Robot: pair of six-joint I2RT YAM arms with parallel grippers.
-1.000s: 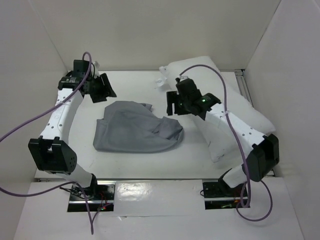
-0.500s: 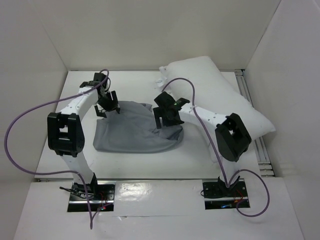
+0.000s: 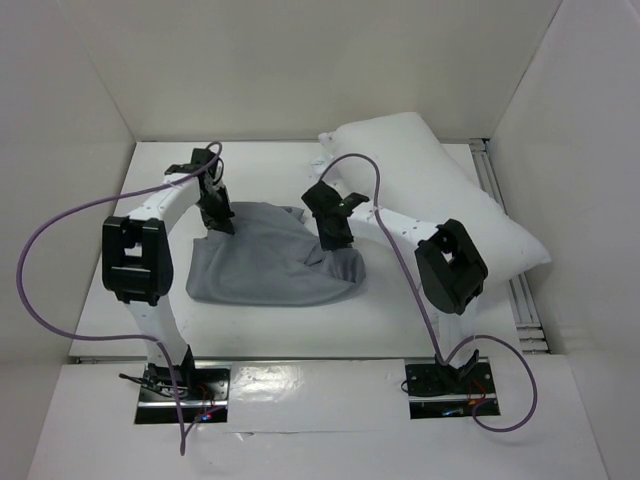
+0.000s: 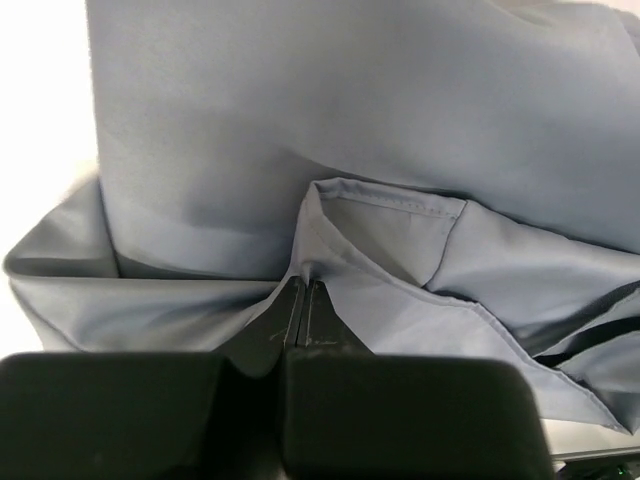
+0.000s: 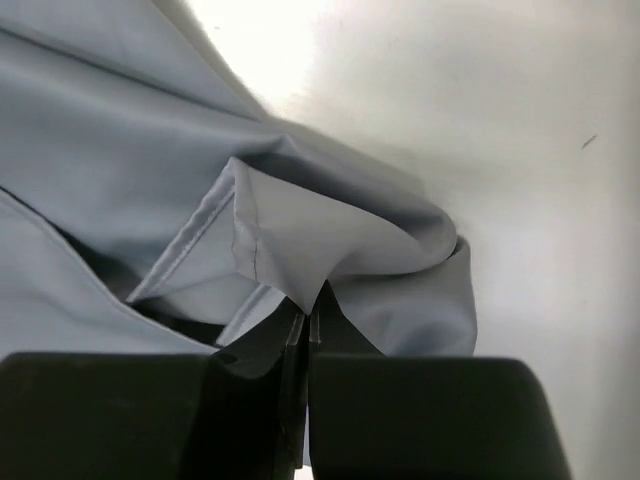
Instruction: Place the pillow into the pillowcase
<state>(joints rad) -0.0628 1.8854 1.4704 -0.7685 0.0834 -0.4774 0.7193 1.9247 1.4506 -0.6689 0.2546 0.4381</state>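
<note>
So that I can pull its mouth open, my left gripper (image 4: pixel 303 292) and right gripper (image 5: pixel 310 312) each pinch an edge of the grey pillowcase (image 3: pixel 265 272) on the table (image 3: pixel 265 168). The white pillow (image 3: pixel 455 185) lies near it, on the right.

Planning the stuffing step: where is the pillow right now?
Top view: the pillow lies diagonally on the table's far right, just right of the grey pillowcase.

Crumpled grey pillowcase (image 3: pixel 265 270), plump white pillow (image 3: pixel 425 150) beside
</note>
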